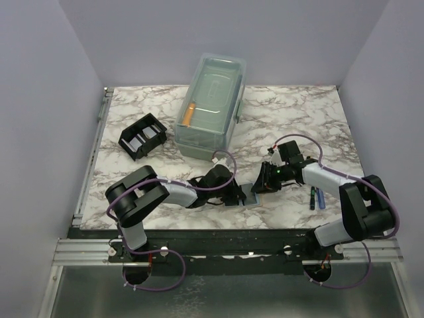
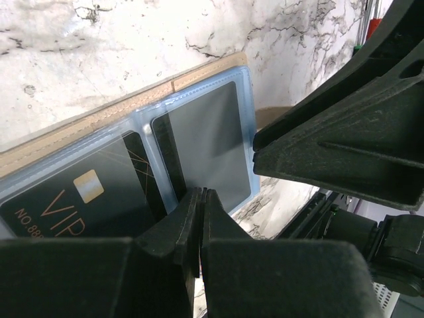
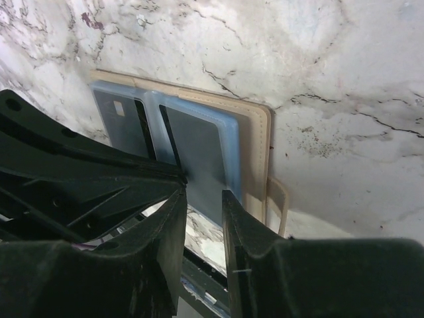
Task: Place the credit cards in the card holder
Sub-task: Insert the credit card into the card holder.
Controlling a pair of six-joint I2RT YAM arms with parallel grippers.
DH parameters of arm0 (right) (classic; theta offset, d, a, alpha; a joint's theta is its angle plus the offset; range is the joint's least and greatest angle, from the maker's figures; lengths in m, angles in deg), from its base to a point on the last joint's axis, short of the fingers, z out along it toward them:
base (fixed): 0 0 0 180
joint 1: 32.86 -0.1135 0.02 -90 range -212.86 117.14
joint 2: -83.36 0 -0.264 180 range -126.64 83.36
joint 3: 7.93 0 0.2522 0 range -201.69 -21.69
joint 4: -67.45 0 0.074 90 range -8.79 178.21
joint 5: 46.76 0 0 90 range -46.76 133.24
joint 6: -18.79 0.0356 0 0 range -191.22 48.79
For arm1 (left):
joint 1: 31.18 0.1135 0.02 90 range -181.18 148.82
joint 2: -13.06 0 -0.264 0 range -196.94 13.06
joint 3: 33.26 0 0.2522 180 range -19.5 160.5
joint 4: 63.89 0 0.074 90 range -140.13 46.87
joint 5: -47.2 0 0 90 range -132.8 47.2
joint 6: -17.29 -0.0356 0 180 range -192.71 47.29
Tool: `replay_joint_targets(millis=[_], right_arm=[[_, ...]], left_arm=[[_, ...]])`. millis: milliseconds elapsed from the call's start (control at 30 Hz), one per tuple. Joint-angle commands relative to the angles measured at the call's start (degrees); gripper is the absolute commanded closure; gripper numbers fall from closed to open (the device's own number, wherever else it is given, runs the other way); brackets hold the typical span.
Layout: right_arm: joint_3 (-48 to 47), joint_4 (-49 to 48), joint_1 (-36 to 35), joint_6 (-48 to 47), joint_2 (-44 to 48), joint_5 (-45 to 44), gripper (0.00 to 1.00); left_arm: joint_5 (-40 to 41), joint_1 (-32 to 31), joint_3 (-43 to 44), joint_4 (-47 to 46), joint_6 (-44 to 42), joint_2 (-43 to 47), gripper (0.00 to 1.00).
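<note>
Left wrist view: thin flat plastic credit cards (image 2: pixel 205 142), dark grey within a light blue surround, sit in the clear pockets of an open tan card holder (image 2: pixel 99 119) at the near centre of the marble table (image 2: pixel 132 40). They are well apart from the black box at far left. Expect them to be light, stiff, slick and flush to the holder; take one by a thin edge. Your left claw (image 2: pixel 201 195) is pressed together at the cards' edge; whether it nips one, you cannot tell. Your right claw (image 3: pixel 202 212) stands slightly apart, holding nothing, close beside the left.
</note>
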Motion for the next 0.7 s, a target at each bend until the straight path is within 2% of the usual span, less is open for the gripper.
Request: replay_joint_targets(millis=[0,500,667], right_arm=[[1.05,-2.08,-0.33,-0.93,-1.63,2.16,0.67],[1.80,-0.65,-0.33,-0.70,-0.56,0.31,0.63],[2.72,-2.05,-0.32,-0.56,-1.14,2.32,0.62]], left_arm=[[2.38,0.05,-2.95,2.78,0.04,-0.55,0.96],[3.22,0.20,-5.15,2.69,0.45,1.22,0.97],[3.21,0.22,-5.09,2.61,0.44,1.08,0.97]])
